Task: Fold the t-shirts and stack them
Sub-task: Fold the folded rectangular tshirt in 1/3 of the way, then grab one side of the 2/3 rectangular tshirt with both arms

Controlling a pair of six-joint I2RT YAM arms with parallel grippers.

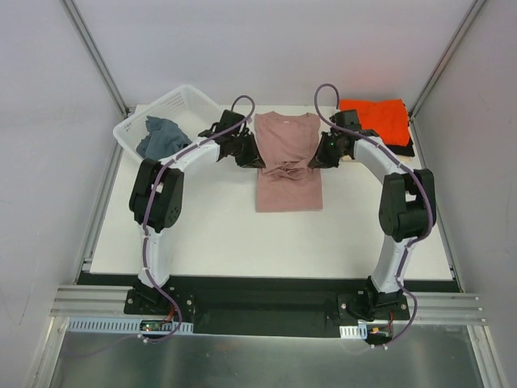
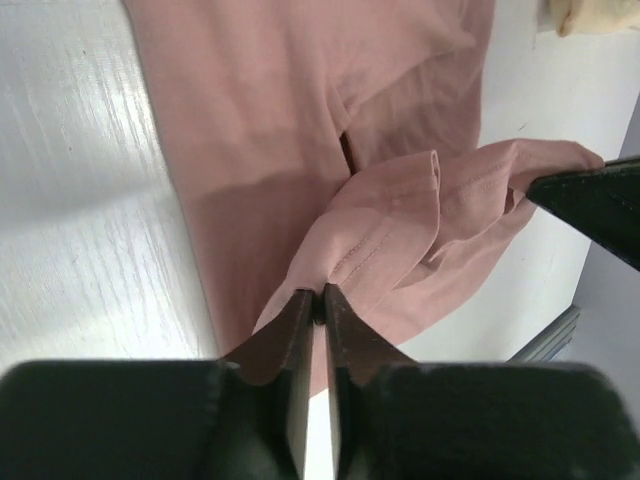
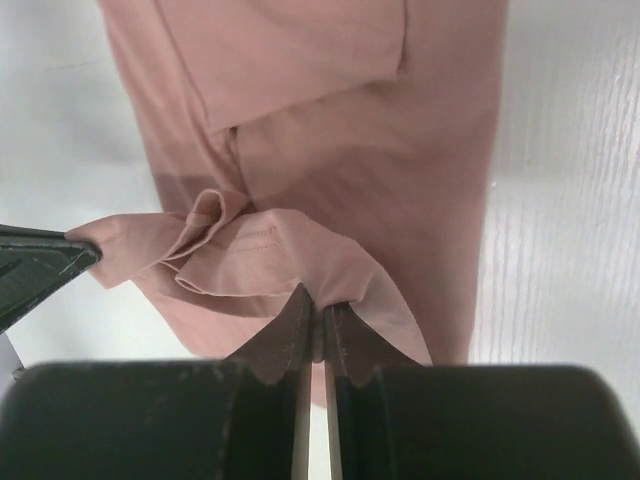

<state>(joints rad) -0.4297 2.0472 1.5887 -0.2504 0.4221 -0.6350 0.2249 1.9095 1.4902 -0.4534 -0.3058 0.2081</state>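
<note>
White table (image 1: 218, 234) carried the dusty-pink t-shirt (image 1: 288, 190), laid flat at centre. I recorded a plastic basket (image 1: 182, 101) holding grey-blue cloth (image 1: 161, 137) far-left and an orange t-shirt (image 1: 373, 117) far-right. Left gripper (image 2: 318, 292) and right gripper (image 3: 318, 300) each clamped tight on its own side of the pink shirt.

No legible text, labels or signs.

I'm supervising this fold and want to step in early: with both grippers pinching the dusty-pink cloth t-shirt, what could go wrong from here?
The left gripper and right gripper each pinch only a thin edge of the dusty-pink t-shirt; one side could slip free. The cloth between them is bunched, so the fold may land creased. The right arm lies close to the folded bright orange t-shirt and might nudge it.
</note>
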